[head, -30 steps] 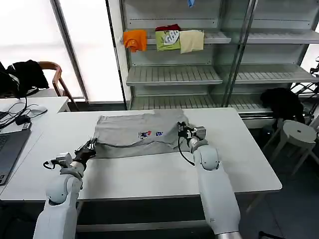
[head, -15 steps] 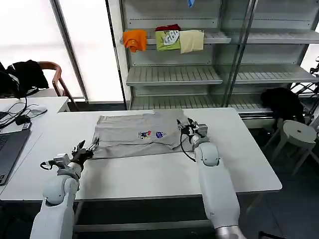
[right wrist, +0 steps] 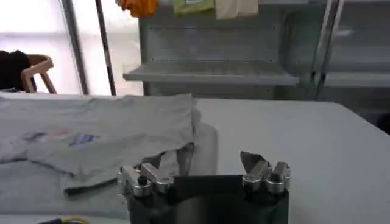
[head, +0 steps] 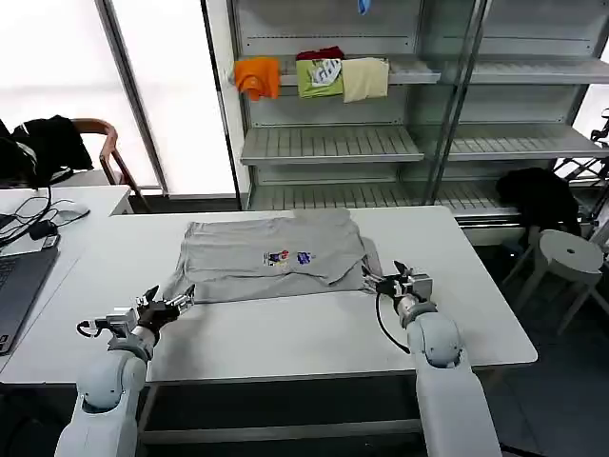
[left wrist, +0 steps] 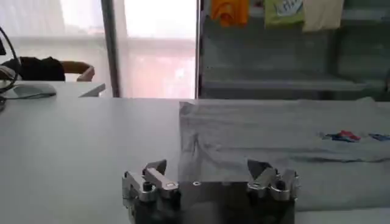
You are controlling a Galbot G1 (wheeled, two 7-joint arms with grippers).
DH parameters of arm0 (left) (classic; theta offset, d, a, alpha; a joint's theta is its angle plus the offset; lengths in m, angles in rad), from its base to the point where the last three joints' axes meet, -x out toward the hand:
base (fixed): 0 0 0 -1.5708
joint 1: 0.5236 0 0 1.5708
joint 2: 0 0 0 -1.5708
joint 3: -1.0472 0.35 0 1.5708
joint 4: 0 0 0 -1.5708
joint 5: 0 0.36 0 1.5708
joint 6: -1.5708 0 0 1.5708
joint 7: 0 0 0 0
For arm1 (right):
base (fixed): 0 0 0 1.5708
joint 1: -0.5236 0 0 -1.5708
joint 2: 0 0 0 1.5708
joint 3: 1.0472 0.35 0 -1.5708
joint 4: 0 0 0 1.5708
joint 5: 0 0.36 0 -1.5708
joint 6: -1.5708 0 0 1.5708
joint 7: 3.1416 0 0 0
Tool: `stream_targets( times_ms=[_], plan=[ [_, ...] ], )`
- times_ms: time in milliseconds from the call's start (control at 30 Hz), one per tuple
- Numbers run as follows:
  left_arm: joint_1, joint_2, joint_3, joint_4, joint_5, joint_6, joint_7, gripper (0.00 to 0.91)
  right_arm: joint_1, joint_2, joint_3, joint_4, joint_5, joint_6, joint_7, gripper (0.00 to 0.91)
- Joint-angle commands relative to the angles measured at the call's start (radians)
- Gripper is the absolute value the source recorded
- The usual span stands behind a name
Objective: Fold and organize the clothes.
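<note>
A light grey T-shirt (head: 271, 260) lies spread on the white table (head: 285, 333), toward its far half, with a small red and blue print (head: 286, 257) near its middle. Its top layer is folded over, so the right edge ends in a doubled flap with a loose sleeve poking out beside it. The left edge lies flat, with one corner reaching toward the front of the table.

The left gripper (head: 167, 306) rests low over the table just off the shirt's near left corner, its fingers spread apart and holding nothing. The right gripper (head: 392, 281) sits just beside the shirt's right flap, also spread wide and empty.

The left wrist view looks along the tabletop: the shirt (left wrist: 286, 146) rises as a folded edge ahead of the open fingers (left wrist: 156, 173), and the print (left wrist: 350, 136) shows far off to one side. The right wrist view shows what the head view flattens out: the folded layer (right wrist: 103, 137) lifts slightly off the cloth below it, leaving a dark gap under the hem, and the sleeve lies as a separate strip just ahead of the fingers (right wrist: 255, 164).

Behind the table stands a metal shelf unit (head: 381, 143). Its upper shelf holds an orange garment (head: 258, 75), a green one (head: 321, 75) and a cream one (head: 365, 77), hanging over the front edge side by side. At the far left, a laptop (head: 17, 286) rests on a second table, and a chair (head: 90, 143) carries dark clothing.
</note>
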Motion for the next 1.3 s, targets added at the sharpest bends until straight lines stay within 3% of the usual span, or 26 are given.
stream_targets(
  times_ms=[33,67,133,167,233,300,333,367,400,433,1067,1300],
  plan=[
    [0.025,0.004,-0.003,-0.018,0.020,0.015,0.001,0.907,-0.064,-0.009,-0.003,0.057,-0.012,-0.028,-0.004,0.725],
    [0.025,0.005,-0.004,-0.017,0.021,0.016,0.001,0.907,-0.062,-0.005,-0.007,0.049,-0.021,-0.028,-0.003,0.494],
    [0.026,0.006,-0.006,-0.016,0.022,0.021,-0.001,0.907,-0.058,-0.001,-0.013,0.039,-0.041,-0.028,-0.001,0.202],
    [0.028,0.007,-0.006,-0.016,0.025,0.025,0.004,0.907,-0.058,0.003,-0.015,0.028,-0.043,-0.028,0.000,0.000],
    [0.037,0.010,-0.005,-0.018,0.027,0.025,0.016,0.907,-0.061,0.008,-0.016,0.022,-0.038,-0.024,-0.004,0.000],
    [0.043,0.009,-0.005,-0.018,0.028,0.028,0.023,0.695,-0.065,0.009,-0.019,0.022,-0.031,-0.015,-0.004,0.000],
    [0.044,0.008,-0.005,-0.017,0.030,0.028,0.024,0.574,-0.065,0.010,-0.019,0.022,-0.028,-0.014,-0.006,0.000],
    [0.044,0.006,-0.005,-0.016,0.030,0.028,0.028,0.322,-0.065,0.010,-0.020,0.025,-0.024,-0.013,-0.007,0.000],
    [0.044,0.005,-0.005,-0.016,0.030,0.028,0.028,0.131,-0.065,0.009,-0.021,0.028,-0.023,-0.012,-0.008,0.000],
    [0.043,0.003,-0.005,-0.015,0.029,0.029,0.030,0.010,-0.065,0.009,-0.021,0.031,-0.021,-0.012,-0.011,0.000],
    [0.030,0.003,-0.003,-0.003,0.072,-0.002,0.007,0.000,-0.092,0.000,-0.019,0.081,0.008,-0.015,-0.024,0.000],
    [0.080,0.010,-0.005,-0.053,0.118,-0.040,0.000,0.000,-0.169,-0.012,-0.012,0.176,0.062,-0.028,-0.023,0.000]
  ],
)
